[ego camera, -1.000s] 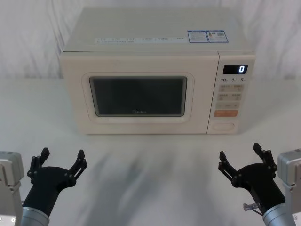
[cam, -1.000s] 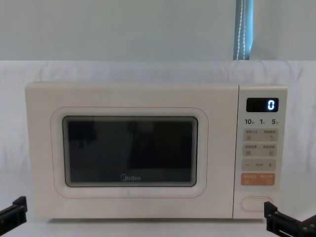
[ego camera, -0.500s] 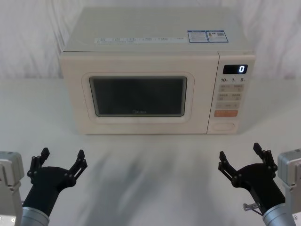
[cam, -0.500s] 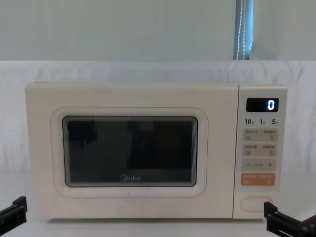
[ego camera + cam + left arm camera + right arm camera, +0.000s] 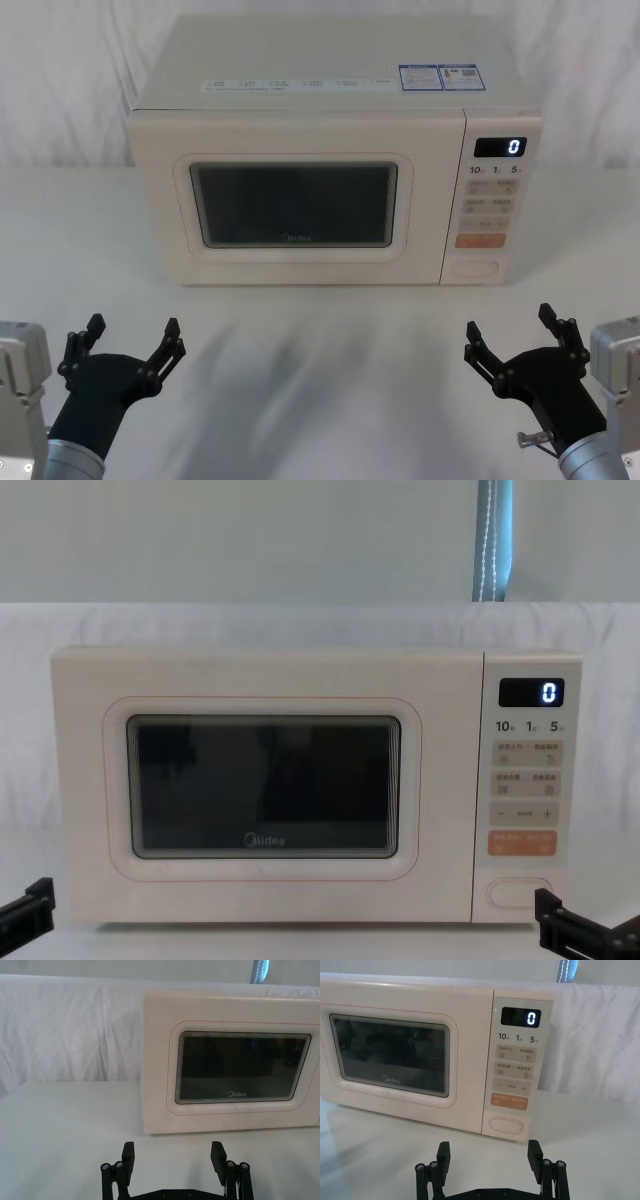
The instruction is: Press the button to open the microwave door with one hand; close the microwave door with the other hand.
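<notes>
Both hands spread open, empty: left hand (image 5: pixel 122 350) lower left, right hand (image 5: pixel 520 340) lower right. Door (image 5: pixel 290 205) shut; right hand should close its fingers, then push the button (image 5: pixel 474 268) square-on.

Cream microwave door (image 5: pixel 295 215) with dark window; cream button (image 5: pixel 475 268); black grippers.

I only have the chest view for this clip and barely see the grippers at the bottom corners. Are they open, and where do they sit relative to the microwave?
Observer: Both open. The left gripper hangs in front of the microwave door, well short of it.
Operator: And the right one?
Observer: The right gripper is lined up below the control panel, apart from the button.
Operator: Anything on top of the microwave?
Observer: Printed labels along its top front edge.
</notes>
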